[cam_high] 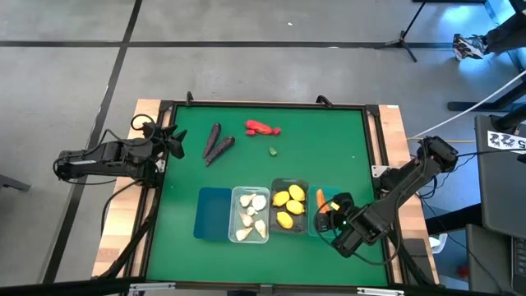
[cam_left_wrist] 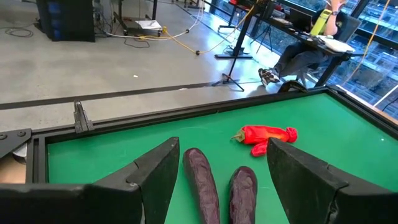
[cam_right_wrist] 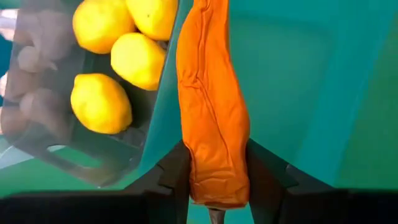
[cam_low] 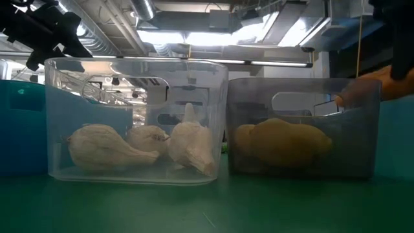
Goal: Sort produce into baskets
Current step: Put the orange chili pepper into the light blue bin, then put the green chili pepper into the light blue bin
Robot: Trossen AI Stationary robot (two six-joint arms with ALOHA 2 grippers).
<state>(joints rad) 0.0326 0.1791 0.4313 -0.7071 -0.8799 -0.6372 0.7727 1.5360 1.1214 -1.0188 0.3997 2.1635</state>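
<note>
Right gripper holds an orange carrot over the teal bin; left gripper waits wide open by the purple pieces.

The left gripper (cam_high: 175, 144) sits at the mat's left edge, jaws spread and holding nothing, just beside two dark purple eggplants (cam_high: 218, 143); a red pepper (cam_high: 262, 127) lies farther along. Along the near edge stand the blue bin (cam_high: 213, 214), the clear bin (cam_high: 249, 215) with garlic bulbs (cam_low: 139, 145), the dark grey bin (cam_high: 289, 205) with lemons (cam_right_wrist: 118, 59), then the teal bin (cam_right_wrist: 292, 81). The right gripper (cam_right_wrist: 214, 180) has its jaws closed on the orange carrot (cam_right_wrist: 211, 106) above the teal bin.
</note>
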